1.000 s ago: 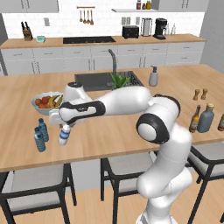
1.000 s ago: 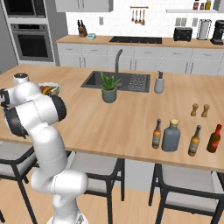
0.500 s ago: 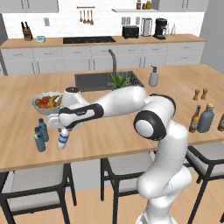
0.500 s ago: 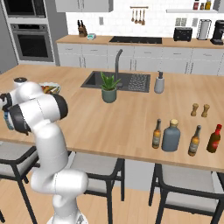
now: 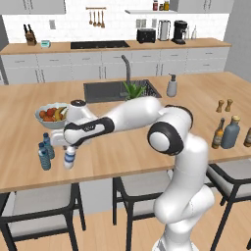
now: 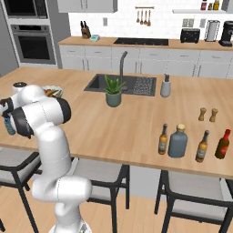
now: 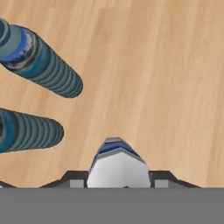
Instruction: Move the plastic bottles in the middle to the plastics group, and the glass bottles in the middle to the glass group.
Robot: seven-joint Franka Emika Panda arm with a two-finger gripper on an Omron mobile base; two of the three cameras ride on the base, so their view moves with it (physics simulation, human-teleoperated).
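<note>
One white-capped, blue-labelled white bottle (image 5: 69, 158)

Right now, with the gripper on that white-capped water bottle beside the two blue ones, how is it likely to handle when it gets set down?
The white-capped bottle looks small, so probably light. It is slim and upright, so it could tip if released unevenly. The two blue bottles stand close by, so a nudge might topple them.

Three plastic bottles (image 5: 44, 156); four glass bottles (image 6: 178, 141); two shakers (image 6: 202, 113)
</note>
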